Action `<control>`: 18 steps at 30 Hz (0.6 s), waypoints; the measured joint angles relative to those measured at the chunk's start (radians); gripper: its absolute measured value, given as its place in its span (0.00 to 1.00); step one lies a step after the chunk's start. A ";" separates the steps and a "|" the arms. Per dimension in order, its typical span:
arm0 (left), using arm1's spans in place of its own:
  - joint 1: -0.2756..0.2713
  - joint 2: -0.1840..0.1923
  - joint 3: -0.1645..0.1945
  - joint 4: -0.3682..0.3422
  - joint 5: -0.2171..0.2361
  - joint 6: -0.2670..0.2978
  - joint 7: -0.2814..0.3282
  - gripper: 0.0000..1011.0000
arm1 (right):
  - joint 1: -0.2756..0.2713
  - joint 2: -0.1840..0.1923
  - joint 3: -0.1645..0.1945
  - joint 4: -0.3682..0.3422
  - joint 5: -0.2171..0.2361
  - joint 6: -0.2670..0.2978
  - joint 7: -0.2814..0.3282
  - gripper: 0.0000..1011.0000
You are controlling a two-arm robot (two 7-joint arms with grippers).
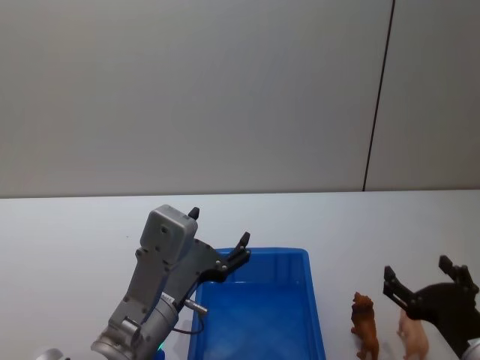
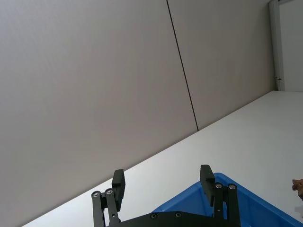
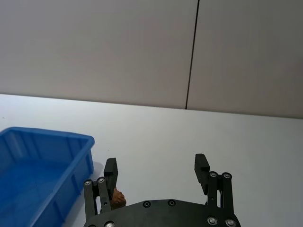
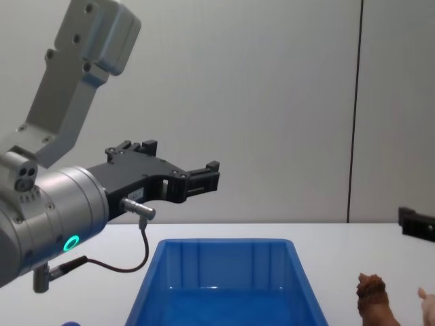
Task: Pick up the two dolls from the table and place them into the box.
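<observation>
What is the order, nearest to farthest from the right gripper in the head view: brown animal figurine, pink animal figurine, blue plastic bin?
From the right gripper:
1. Pale pink animal figurine, right beside it.
2. Brown four-legged animal figurine, a little to its left.
3. Bright blue rectangular plastic bin, farthest left.

Cropped below: feet of brown doll [image 1: 364, 322]; near end of box [image 1: 277, 264]
</observation>
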 joint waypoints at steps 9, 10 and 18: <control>0.000 0.000 0.000 0.000 0.000 0.000 0.000 0.99 | -0.022 0.001 0.002 0.002 -0.013 0.026 -0.037 0.99; 0.000 0.000 0.000 0.000 0.000 0.000 0.000 0.99 | -0.024 0.001 0.002 0.003 -0.014 0.028 -0.039 0.99; 0.000 0.000 0.000 0.000 0.000 0.000 0.000 0.99 | -0.042 0.003 0.005 0.025 -0.028 0.039 -0.049 0.99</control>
